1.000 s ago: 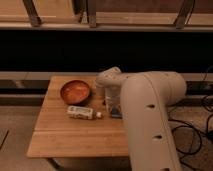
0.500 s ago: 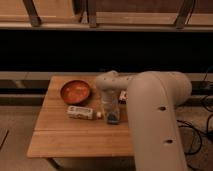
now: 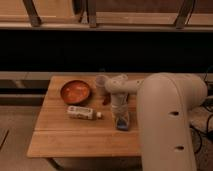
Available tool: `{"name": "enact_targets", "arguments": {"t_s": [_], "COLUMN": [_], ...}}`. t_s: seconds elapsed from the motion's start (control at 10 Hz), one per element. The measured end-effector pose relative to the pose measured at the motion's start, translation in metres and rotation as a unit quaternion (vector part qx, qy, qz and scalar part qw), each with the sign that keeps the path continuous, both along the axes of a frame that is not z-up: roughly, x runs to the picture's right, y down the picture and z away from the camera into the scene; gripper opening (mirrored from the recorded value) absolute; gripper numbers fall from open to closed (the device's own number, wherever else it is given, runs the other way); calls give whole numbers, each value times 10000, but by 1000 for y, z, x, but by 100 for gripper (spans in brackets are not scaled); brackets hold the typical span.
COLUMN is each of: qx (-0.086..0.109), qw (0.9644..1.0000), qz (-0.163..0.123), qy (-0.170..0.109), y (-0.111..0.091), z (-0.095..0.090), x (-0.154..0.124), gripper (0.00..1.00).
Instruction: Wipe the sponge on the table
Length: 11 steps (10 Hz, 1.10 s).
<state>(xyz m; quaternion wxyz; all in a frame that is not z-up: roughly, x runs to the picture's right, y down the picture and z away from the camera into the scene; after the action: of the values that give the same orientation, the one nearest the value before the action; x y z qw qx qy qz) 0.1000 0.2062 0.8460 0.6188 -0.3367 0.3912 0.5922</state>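
On the gripper point(image 3: 121, 120) we see the fingers clenched on the sponge point(image 3: 122, 126), a small light-blue block that shows low at their tips. The gripper points down at a slant and the sponge sits against the table point(image 3: 75, 136), on the right part of the top, about midway between the far and near edges. Above the fingers the wrist rises to a pale elbow joint, and from there the arm point(image 3: 167, 125) swells into a big white body that fills the right side of our view and hides the table's right end. Just left of the gripper lies the bottle point(image 3: 81, 113), white and oblong, on its side with the cap toward the gripper; the cap is near the sponge but does not touch it. Behind the bottle, toward the far left of the top, stands the bowl point(image 3: 76, 91), orange and round, well apart from the sponge. To the right of the bowl, at the far edge, stands the cup point(image 3: 101, 81), whitish and upright, partly covered by the elbow joint. Between the cup and the gripper we see a small reddish thing point(image 3: 106, 100) that we cannot make out. The near half of the top shows bare light-brown planks. Behind the table runs a dark band point(image 3: 75, 52), and above it a wooden frame point(image 3: 90, 20) with slanted struts. The floor point(image 3: 15, 125) to the left is pale.
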Motion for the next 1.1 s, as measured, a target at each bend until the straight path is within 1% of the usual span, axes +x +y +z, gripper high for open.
{"name": "enact_targets", "arguments": {"t_s": [0.1,0.2,0.3,0.5,0.6,0.7,0.8,0.9,1.1], "qx": [69,124,208,350,445,516,555,583,618], "qw": [9999,9998,9994,9982,9973,9965,9959,9954,9940], "qz": [-27,-123,-284,-480,-572,-623,-653,-629,-517], "qy": [91,111,80,-27,-119,-202,-277,-437,-743], "y": [-6,-12,-21,-34,-43,-49,-52,-53,-53], "z": [7,16,27,45,54,59,60,58,46], "x": [9,15,16,10,2,-6,-13,-29,-60], "gripper": [0,0,0,0,0,0,0,0,0]}}
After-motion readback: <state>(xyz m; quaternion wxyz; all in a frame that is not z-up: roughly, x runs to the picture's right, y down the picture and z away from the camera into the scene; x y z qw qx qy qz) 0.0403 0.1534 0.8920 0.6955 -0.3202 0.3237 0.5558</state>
